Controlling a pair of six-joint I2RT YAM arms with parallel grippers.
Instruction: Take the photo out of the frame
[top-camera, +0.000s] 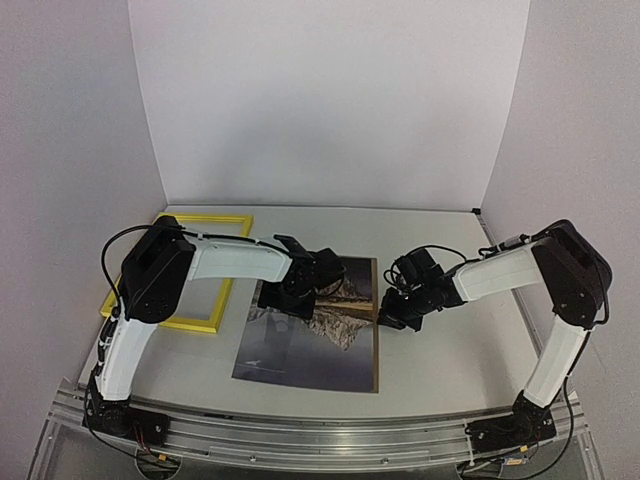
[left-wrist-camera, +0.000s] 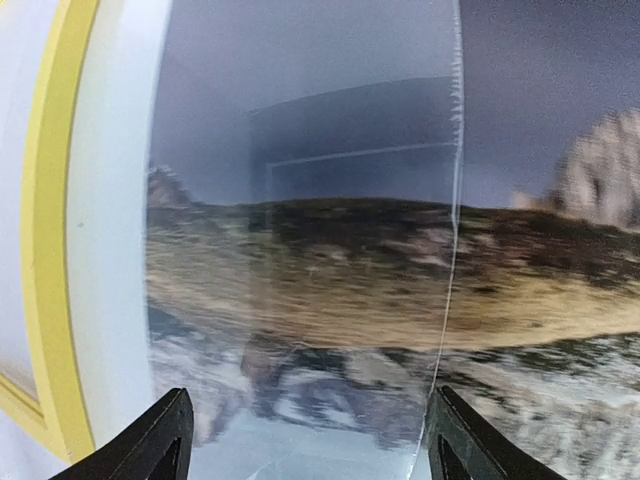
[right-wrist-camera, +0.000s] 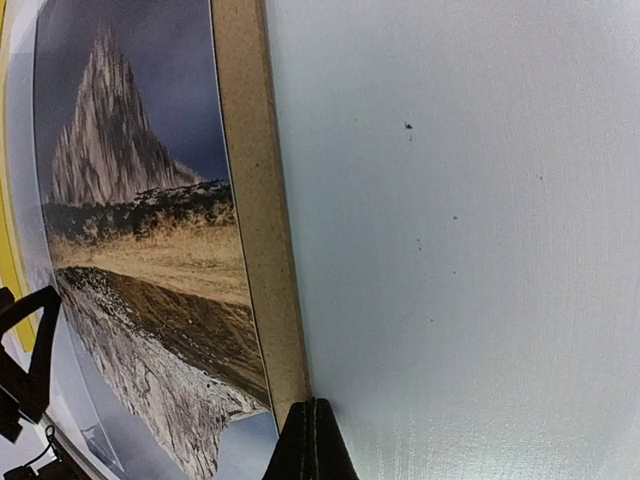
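Left tool (left-wrist-camera: 315, 445) hovers, jaws spread, over a clear sheet (left-wrist-camera: 300, 250) on the photo (top-camera: 335, 310), which lies freed on cardboard (right-wrist-camera: 255, 200) near the frame (top-camera: 215, 322) on the table (right-wrist-camera: 450, 250); right tool (right-wrist-camera: 312, 440), clenched empty, sits at the cardboard's edge; next, seemingly, lift the sheet away.

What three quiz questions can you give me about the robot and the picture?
1. True or false: the photo lies inside the yellow frame.
2. The left fingers are open. The right fingers are: A open, B shut, C holding the frame.
3. What colour is the sheet under the photo?
Key: 1 false; 2 B; 3 brown.
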